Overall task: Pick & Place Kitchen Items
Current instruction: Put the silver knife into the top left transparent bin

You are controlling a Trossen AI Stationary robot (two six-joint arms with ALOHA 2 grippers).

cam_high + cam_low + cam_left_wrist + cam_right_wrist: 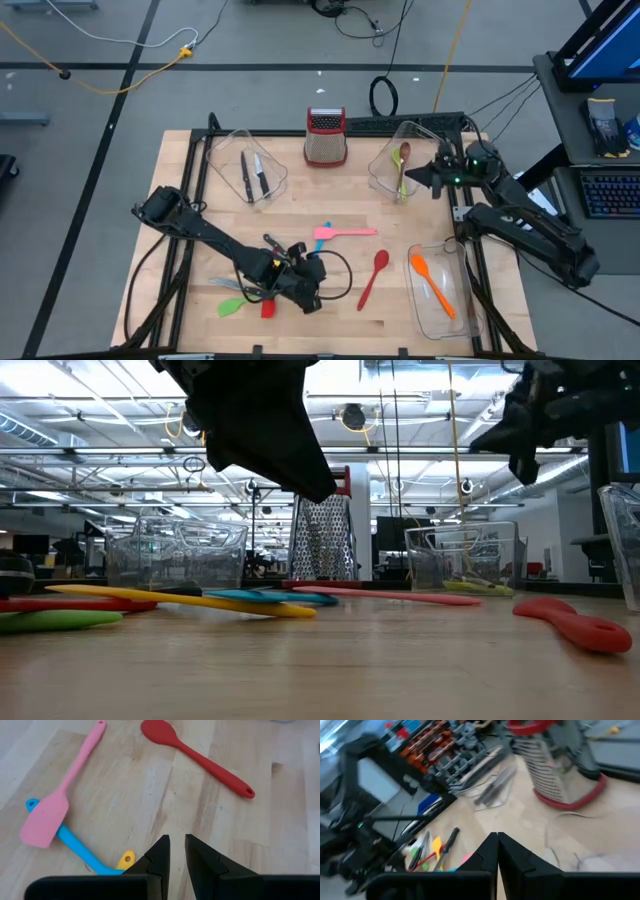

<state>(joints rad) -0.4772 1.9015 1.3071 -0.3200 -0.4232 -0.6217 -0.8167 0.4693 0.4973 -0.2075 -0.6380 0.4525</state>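
Left gripper (177, 851) low over the worktop (180, 180), fingers (159, 855) narrowly parted and empty, above green spatula (230, 308), yellow spatula (180, 598) and blue spatula (75, 847); two black-handled knives (253, 176) in the rear-left clear bin (225, 150). Pink spatula (345, 233) and red spoon (373, 277) lying mid-worktop, metal grater (325, 136) upright behind; green spoon (403, 175) and brown spoon (397, 158) in the rear-right bin (380, 172); orange spatula (431, 285) in the front-right bin (462, 262); right gripper (497, 851) raised beside the rear-right bin, fingers pressed together, empty.
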